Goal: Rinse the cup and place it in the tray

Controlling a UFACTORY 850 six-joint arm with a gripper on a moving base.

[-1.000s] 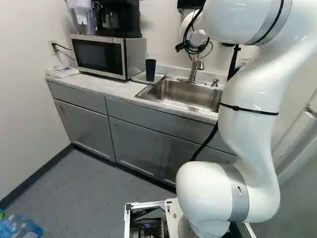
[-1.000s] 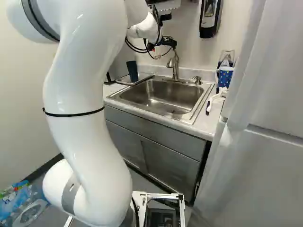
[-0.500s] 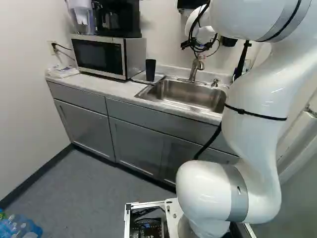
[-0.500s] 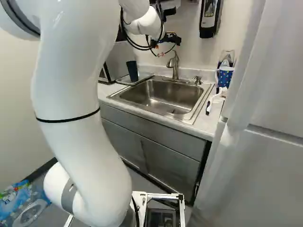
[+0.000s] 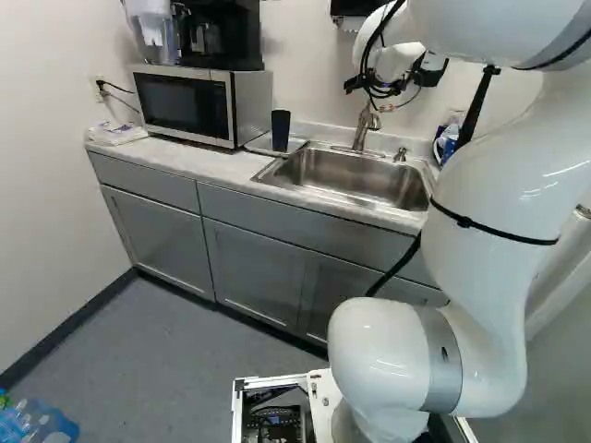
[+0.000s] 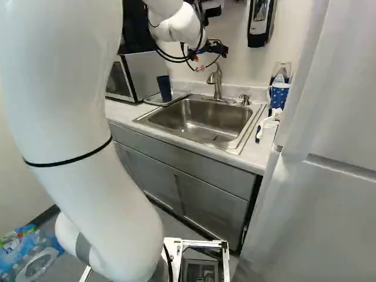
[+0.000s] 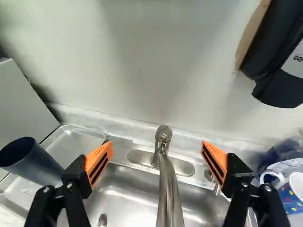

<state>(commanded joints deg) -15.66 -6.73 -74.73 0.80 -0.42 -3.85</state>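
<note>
The arm [image 5: 476,305] is being shifted rightward in the left base view, the gripper [image 7: 157,145] being held spread, empty; the cup [image 7: 32,163] is being left in the tray [image 7: 78,142], probably already placed.

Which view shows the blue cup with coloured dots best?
The right base view: the dotted cup stands there with its spotted side in plain sight. The wrist view shows it nearer, but cut off at the edge. The left base view seems to show only part, beside the arm.
</note>
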